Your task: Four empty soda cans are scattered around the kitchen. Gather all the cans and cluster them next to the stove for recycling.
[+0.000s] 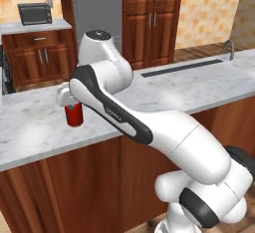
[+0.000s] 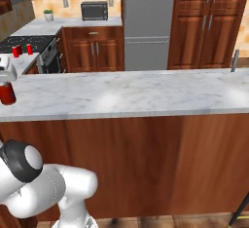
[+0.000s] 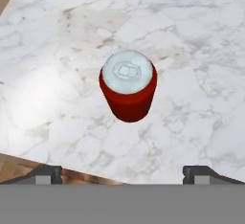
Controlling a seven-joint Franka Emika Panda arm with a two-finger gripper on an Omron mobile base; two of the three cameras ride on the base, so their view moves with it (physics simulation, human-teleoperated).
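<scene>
A red soda can (image 3: 128, 91) with a silver top stands upright on the marble island counter (image 1: 199, 85), close to the counter's near edge. My gripper (image 3: 123, 174) hovers straight above it, open, with its dark fingertips (image 3: 45, 174) spread wide and nothing between them. In the left base view the hand (image 1: 67, 96) sits just over the can (image 1: 74, 115). The right base view has that can (image 2: 7, 94) at the far left edge, under the hand (image 2: 5, 71). Two more cans (image 2: 16, 51) (image 2: 29, 49) stand beside the black stove (image 2: 29, 42) on the back counter.
The wooden front edge of the island (image 3: 28, 168) runs just behind the fingertips. A faucet (image 1: 229, 48) rises at the island's far right. A steel toaster oven (image 2: 94, 10), a small plant (image 2: 48, 15) and a fridge (image 2: 146, 22) line the back wall.
</scene>
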